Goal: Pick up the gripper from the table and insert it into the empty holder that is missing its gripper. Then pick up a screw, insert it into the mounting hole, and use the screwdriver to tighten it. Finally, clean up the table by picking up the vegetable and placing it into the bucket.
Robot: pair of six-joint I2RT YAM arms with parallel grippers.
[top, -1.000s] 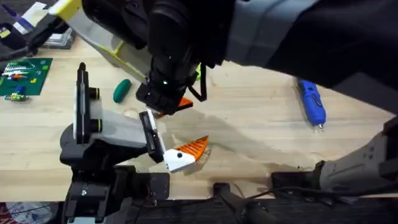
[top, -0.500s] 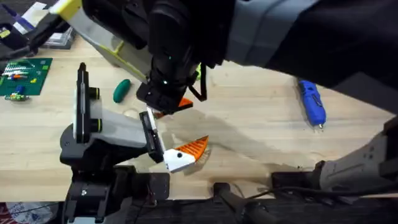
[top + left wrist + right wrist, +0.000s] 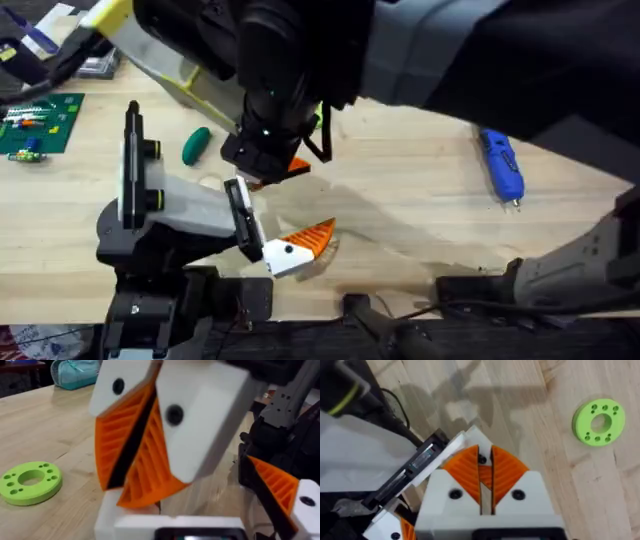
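The holder (image 3: 150, 205) stands at the left, its black end plate (image 3: 415, 471) pointing toward the middle. A white gripper with orange pads (image 3: 295, 248) sits against that end; I cannot tell if it is seated. My right gripper (image 3: 485, 450) hangs just above the plate, shut, with only a thin slit between the pads. In the left wrist view a shut white and orange gripper (image 3: 140, 455) hangs close up. The vegetable (image 3: 195, 145) lies behind the holder. The screwdriver (image 3: 503, 165) lies at the far right. The screw and the bucket are out of view.
A flat light-green ring (image 3: 598, 422) lies on the wood beside the right gripper and is also in the left wrist view (image 3: 30, 482). A green baseplate with small bricks (image 3: 40, 122) sits at the far left. Raised arm links cover the table's back.
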